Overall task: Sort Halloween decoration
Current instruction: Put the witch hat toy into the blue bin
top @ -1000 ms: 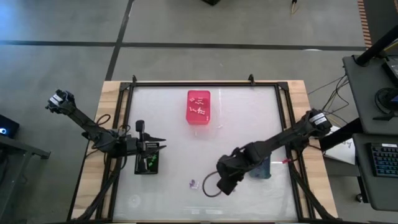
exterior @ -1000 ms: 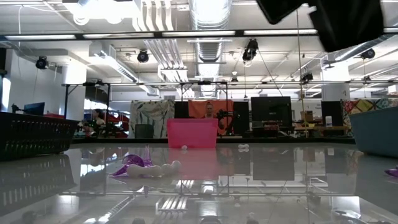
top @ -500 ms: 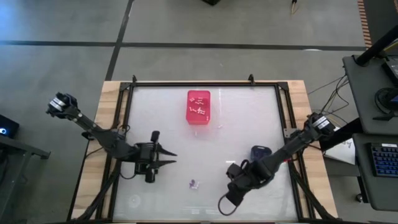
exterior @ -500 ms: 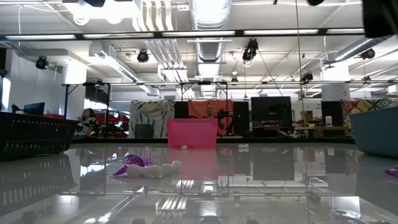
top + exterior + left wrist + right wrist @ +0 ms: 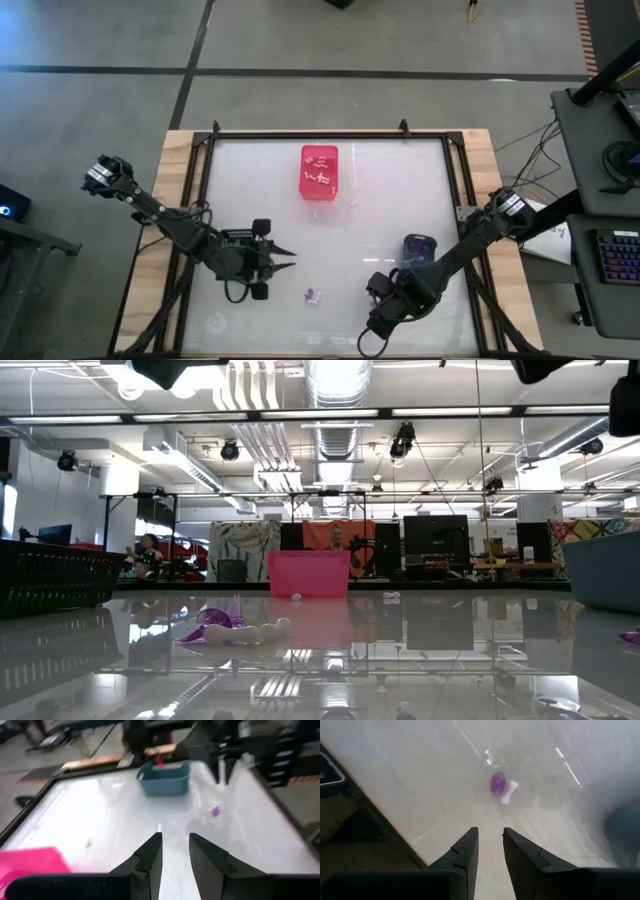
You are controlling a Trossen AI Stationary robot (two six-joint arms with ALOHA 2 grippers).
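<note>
The Halloween decoration near the table's near edge is a tiny purple piece (image 5: 312,295) (image 5: 497,784) with a white bone-shaped piece (image 5: 509,793) touching it; both lie on the table (image 5: 380,180) and also show in the low view, purple (image 5: 205,630) and white (image 5: 270,628). My left gripper (image 5: 285,258) (image 5: 175,851) hovers open to their left, above the bare table. My right gripper (image 5: 372,300) (image 5: 490,842) hovers open to their right, fingers pointed down at the table. Several white pieces lie in the pink bin (image 5: 320,172).
The grey-blue bin (image 5: 418,248) (image 5: 165,777) stands at the table's right, beside my right arm. A stray white piece (image 5: 352,203) lies right of the pink bin (image 5: 308,573). Another purple piece (image 5: 632,637) lies near the grey-blue bin (image 5: 605,570). People show in the room behind.
My left gripper has moved right and toward the near edge, closer to the purple piece. My right gripper has drawn back toward the near edge, and its arm has uncovered the grey-blue bin. The pieces on the table have stayed where they were.
</note>
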